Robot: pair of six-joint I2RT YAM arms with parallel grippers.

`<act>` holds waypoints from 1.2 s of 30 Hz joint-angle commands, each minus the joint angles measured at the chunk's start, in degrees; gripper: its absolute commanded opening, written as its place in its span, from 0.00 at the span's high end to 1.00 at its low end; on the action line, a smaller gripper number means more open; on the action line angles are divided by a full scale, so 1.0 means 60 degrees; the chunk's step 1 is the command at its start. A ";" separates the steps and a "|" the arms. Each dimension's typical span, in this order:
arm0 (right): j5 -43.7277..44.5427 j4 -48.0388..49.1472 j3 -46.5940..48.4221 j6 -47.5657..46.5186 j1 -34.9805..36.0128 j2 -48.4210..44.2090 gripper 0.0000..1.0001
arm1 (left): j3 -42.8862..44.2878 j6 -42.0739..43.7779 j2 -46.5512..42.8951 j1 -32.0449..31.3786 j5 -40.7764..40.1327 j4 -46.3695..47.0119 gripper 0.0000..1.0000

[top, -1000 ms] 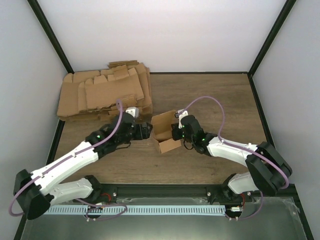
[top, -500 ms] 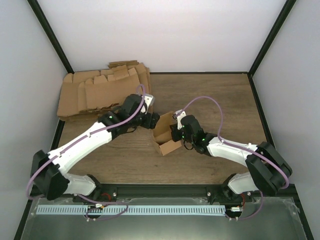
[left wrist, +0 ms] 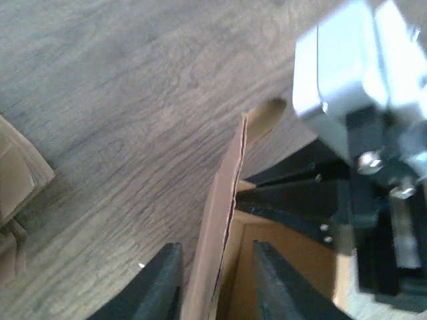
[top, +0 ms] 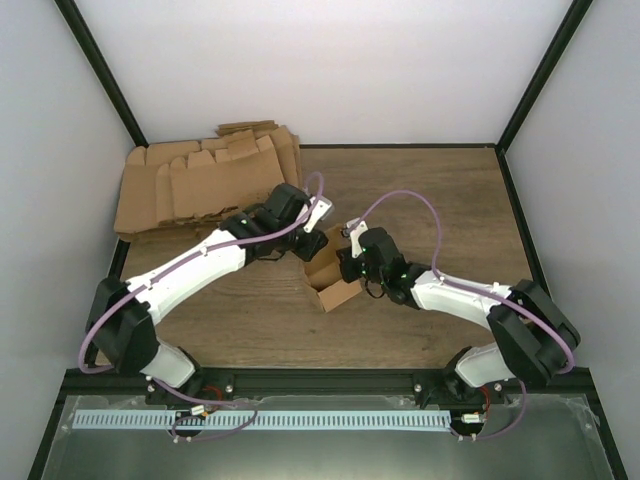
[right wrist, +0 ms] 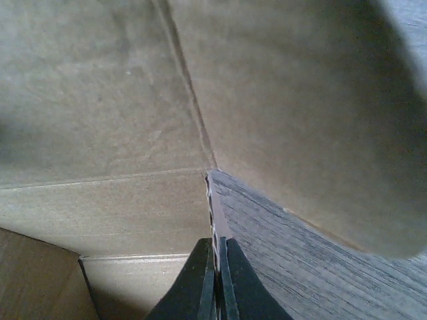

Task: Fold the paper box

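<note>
Only 1 paper box [top: 338, 293]; L hand [top: 314, 244], R hand [top: 345, 268].

Right gripper [right wrist: 217, 265] pinching paper box [right wrist: 100, 100] wall edge.

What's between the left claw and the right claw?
The paper box, in the top view; the left claw straddles one wall, and the right claw pinches an edge.
</note>
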 commanded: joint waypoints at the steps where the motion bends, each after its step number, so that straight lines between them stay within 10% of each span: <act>1: -0.0102 -0.0420 0.0366 -0.0152 0.0108 0.0186 0.99 | 0.0235 0.0450 0.0549 0.0025 0.0093 -0.0411 0.78; 5: -0.0085 -0.0553 0.0487 -0.0208 0.0108 0.0240 0.95 | 0.0215 0.0480 0.0662 0.0007 -0.0148 -0.0487 0.96; 26: 0.0171 -0.4886 0.2876 0.0916 0.0108 -0.0984 0.37 | -0.0104 0.0545 0.0790 -0.0035 -0.0474 -0.0344 0.96; 36: -0.1252 -0.7467 0.1723 0.3287 0.0108 -0.3195 0.35 | -0.0139 0.0472 0.0752 -0.0034 -0.0454 -0.0272 0.96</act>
